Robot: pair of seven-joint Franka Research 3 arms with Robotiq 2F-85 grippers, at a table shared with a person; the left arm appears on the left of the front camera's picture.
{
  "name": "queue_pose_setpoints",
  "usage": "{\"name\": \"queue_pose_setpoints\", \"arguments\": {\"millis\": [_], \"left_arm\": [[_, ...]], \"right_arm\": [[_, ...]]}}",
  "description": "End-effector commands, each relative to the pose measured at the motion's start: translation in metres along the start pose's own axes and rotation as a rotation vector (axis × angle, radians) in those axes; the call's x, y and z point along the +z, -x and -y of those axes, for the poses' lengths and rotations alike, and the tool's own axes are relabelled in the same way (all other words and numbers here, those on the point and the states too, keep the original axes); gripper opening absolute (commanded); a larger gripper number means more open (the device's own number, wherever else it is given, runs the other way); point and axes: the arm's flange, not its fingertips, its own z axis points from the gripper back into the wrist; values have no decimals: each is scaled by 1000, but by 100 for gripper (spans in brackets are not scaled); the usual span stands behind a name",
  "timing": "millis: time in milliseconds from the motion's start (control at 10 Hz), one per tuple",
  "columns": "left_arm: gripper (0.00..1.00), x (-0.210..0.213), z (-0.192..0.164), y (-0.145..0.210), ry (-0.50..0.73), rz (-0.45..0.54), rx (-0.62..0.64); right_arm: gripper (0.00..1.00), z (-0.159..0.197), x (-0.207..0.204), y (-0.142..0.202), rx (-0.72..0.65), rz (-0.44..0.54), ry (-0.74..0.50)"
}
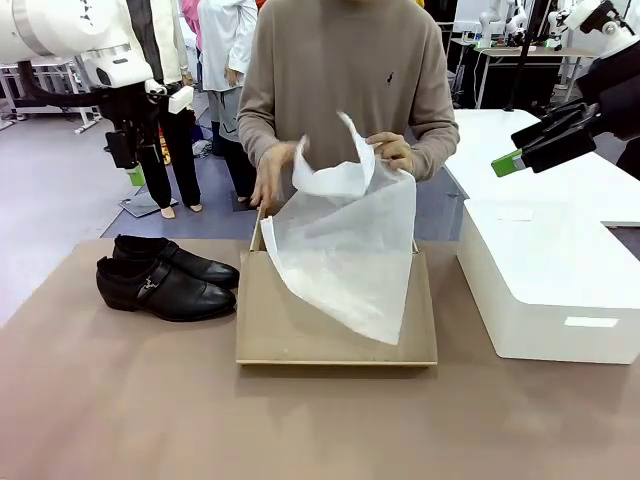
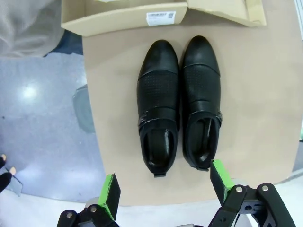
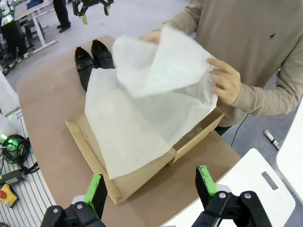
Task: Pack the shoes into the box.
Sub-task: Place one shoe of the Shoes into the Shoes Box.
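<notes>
Glossy black shoes (image 1: 165, 278), partly perforated, brown cardboard box (image 1: 300, 335), white tissue paper (image 1: 345, 250), beige sweater (image 1: 345, 70).

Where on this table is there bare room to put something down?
The broad near strip of table in front of the shoes and the box is bare, as is the gap between the box and the white block. Crowded: over the box, where a person's hands hold tissue paper.

Over the shoes (image 2: 158, 94): open air, my left jaws spread above the pair with nothing between.
Box (image 1: 290, 320) mouth: covered by white tissue paper (image 1: 345, 250) that the person's hands (image 1: 393, 152) hold up over it.
Shoes to box: just beside, a clear strip.
Right of box: big white block (image 1: 550, 290) close by, with a narrow gap.
Near side: bare surface (image 1: 300, 420), free.
</notes>
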Motion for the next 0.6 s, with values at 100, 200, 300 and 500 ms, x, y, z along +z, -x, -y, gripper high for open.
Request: {"name": "queue_pose_setpoints", "arguments": {"millis": [100,200,300,500], "left_arm": [[100,-19,-13,20,-20,-46,-8],[100,-28,-18,26,-28,-66,-40],[100,-38,-22,29,-9,-67,-51],[100,-62,-34,31,-25,-93,-42]], "right_arm": [[100,0,-1,0,-1,13,-12],[100,0,-1,0,-1,13,-12],[100,0,-1,0,-1,13,-12],[100,0,-1,0,-1,13,-12]]}}
